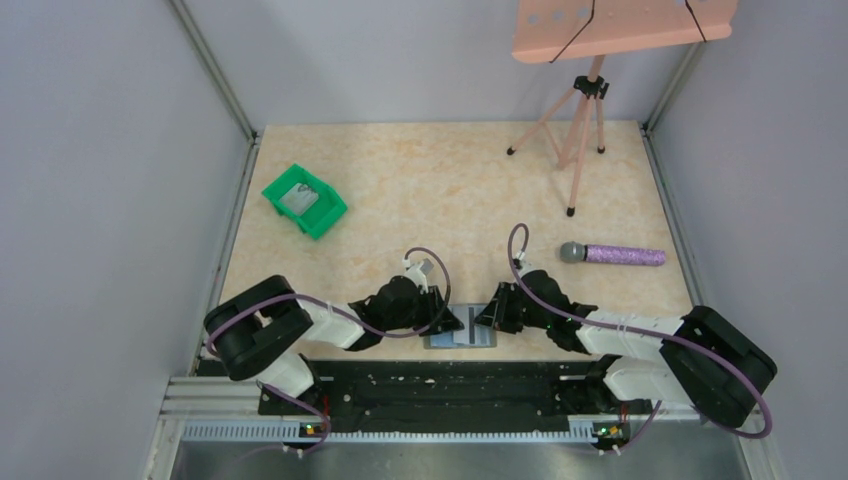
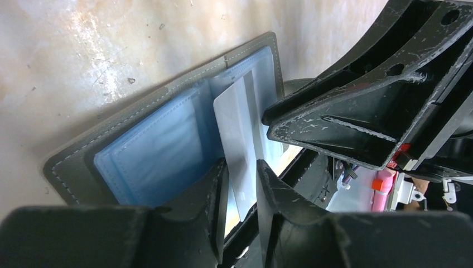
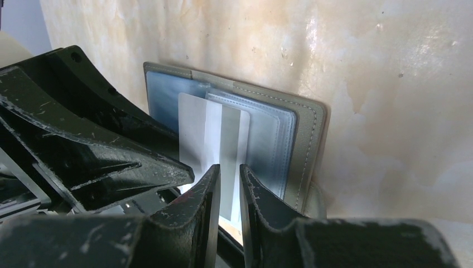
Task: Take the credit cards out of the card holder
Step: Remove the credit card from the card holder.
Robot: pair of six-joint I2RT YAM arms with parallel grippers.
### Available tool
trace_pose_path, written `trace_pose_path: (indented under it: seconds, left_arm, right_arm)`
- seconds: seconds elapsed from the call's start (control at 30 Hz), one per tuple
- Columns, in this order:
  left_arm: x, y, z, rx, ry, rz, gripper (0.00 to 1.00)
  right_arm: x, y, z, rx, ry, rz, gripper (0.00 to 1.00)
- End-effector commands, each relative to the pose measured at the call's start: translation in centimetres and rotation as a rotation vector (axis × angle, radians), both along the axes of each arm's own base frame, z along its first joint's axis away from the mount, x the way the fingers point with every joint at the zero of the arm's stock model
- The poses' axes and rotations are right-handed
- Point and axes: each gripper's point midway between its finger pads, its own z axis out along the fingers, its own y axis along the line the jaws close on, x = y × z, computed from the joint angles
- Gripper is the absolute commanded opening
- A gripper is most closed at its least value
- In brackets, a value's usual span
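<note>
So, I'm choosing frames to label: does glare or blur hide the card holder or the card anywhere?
Top external: even light, sharp, but the card holder is tiny and partly under the left gripper and right gripper. Left wrist: glare on the table, the card pale, its stripe faint. Right wrist: glare again, the card's grey stripe clear.

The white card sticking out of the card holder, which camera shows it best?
Right wrist: the card shows nearly face-on, grey stripe included, against the open card holder. Left wrist sees it at a steep slant, partly hidden. Top external shows only the tiny holder.
</note>
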Motion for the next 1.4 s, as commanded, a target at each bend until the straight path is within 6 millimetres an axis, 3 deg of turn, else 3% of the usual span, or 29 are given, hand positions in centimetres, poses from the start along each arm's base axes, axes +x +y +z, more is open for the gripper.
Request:
trace_pose_path:
  seconds: [0.0,0.13,0.2,0.43,0.73,1.1,1.37]
  left_arm:
    - [-0.3,-0.5,0.5,-0.04,0.008,-0.014,0.26]
    - [-0.3,-0.2,0.1,-0.008,0.028,-0.005,0.05]
    - [-0.2,0.3,0.0,0.017,0.03,0.014,0.0]
    - [0.5,2.6,-0.6,0.112,0.041,0.094,0.0]
    - [0.6,3.4,0.7,0.115,0.024,0.112,0.0]
    - [1.2,3.0,4.2,0.092,-0.043,0.095,0.0]
    - [1.7,4.0,4.1,0.139,-0.057,0.136,0.0]
  right_arm:
    - [-0.5,-0.4,-0.9,-0.027,0.011,0.0,0.2]
    - [-0.3,-0.9,-1.0,-0.053,0.007,-0.018,0.2]
    - [-0.2,-1.3,-1.1,-0.073,0.001,-0.03,0.2]
    - [0.2,-2.0,-1.1,-0.094,-0.009,-0.048,0.2]
    - [0.7,-1.6,-0.2,-0.086,-0.04,-0.03,0.2]
    - [2.4,-1.1,4.1,-0.059,-0.207,-0.003,0.22]
    - [3.4,-0.8,7.5,-0.057,-0.37,0.049,0.27]
